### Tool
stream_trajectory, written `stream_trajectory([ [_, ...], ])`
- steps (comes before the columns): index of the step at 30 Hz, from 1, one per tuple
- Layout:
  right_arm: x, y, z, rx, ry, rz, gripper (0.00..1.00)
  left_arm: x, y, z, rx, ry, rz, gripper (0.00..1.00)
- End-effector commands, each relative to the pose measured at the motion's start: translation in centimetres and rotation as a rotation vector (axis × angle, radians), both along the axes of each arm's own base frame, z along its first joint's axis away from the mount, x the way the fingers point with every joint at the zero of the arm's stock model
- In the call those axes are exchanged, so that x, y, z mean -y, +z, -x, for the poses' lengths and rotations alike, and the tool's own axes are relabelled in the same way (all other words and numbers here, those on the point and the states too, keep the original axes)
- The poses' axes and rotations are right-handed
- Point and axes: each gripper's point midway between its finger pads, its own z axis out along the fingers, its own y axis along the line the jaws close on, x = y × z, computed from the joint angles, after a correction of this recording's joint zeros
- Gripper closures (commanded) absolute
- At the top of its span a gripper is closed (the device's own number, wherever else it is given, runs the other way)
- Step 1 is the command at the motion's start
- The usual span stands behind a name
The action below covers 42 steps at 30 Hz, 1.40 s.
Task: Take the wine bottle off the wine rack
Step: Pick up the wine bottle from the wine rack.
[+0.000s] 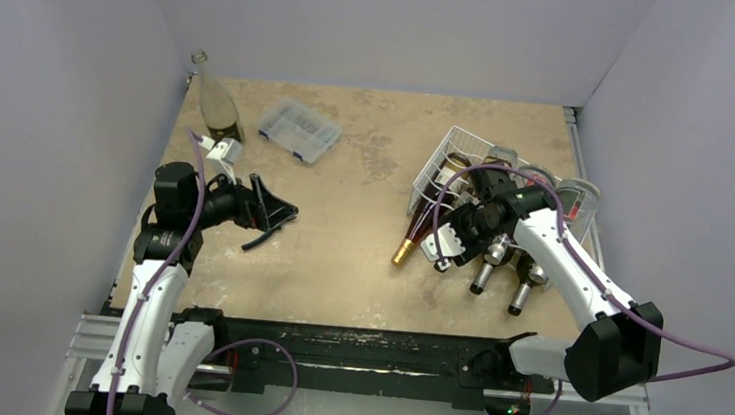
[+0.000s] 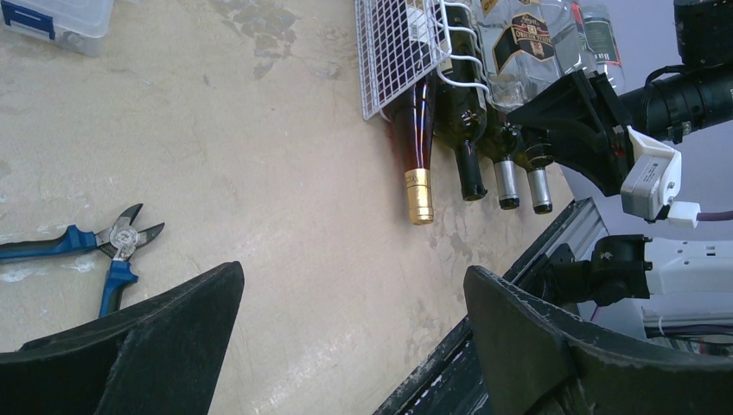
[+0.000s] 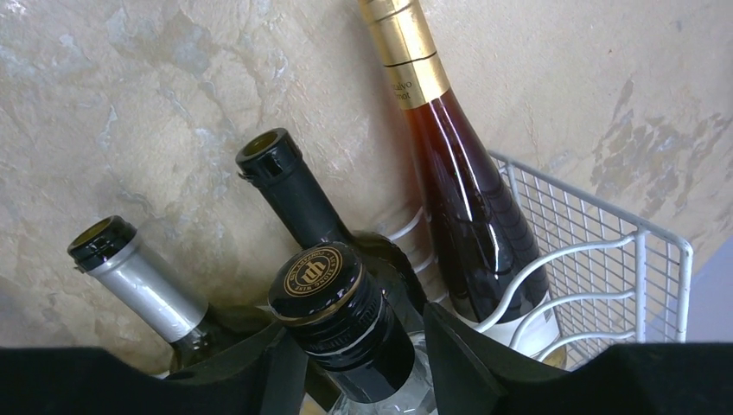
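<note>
Wine bottle (image 3: 324,277) with a black screw cap lies in the white wire wine rack (image 3: 605,259) at the right of the worktop (image 1: 367,167). It is rigid, heavy, slick, breakable glass, best held at the ribbed cap. Right pincer (image 3: 359,337) straddles that cap closely, firm grip undecidable; left pincer (image 2: 350,285) gapes wide, empty.

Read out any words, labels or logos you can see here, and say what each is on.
"ivo": cut-off letters on the gold foil of the amber bottle; the line beneath is too small.
Monogram, perhaps "dp": on the black screw cap; its ring lettering is too small.
Black label on a clear bottle: blurred, unreadable.
</note>
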Motion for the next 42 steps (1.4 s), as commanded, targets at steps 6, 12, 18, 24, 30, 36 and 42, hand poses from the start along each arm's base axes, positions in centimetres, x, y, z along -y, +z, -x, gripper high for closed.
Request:
stream_trajectory([
  [6,-0.6,0.2,-0.9,0.057,0.048,0.002,0.55,-0.1,1.1,-0.5,0.046,-0.005,0.000,0.00],
  [12,-1.1,0.6,-1.2,0.074,0.080,-0.004,0.62,-0.1,0.9,-0.6,0.038,-0.006,0.000,0.00],
  [18,-2.0,1.5,-2.0,0.097,0.122,-0.020,0.66,-0.1,0.8,-0.7,0.032,-0.002,-0.003,0.00],
  [24,-3.4,2.8,-2.8,0.115,0.147,-0.069,0.71,-0.2,0.6,-0.8,0.025,0.003,-0.008,0.00],
  [30,-5.3,4.9,-2.8,0.120,0.147,-0.188,0.77,-0.3,0.4,-0.9,0.018,0.004,-0.010,0.00],
  [36,-7.2,6.6,-3.2,0.127,0.132,-0.312,0.80,-0.2,0.4,-0.8,0.011,-0.002,-0.006,0.00],
  [42,-8.8,8.2,-4.4,0.144,0.123,-0.424,0.81,-0.2,0.3,-0.9,0.009,-0.001,-0.005,0.00],
])
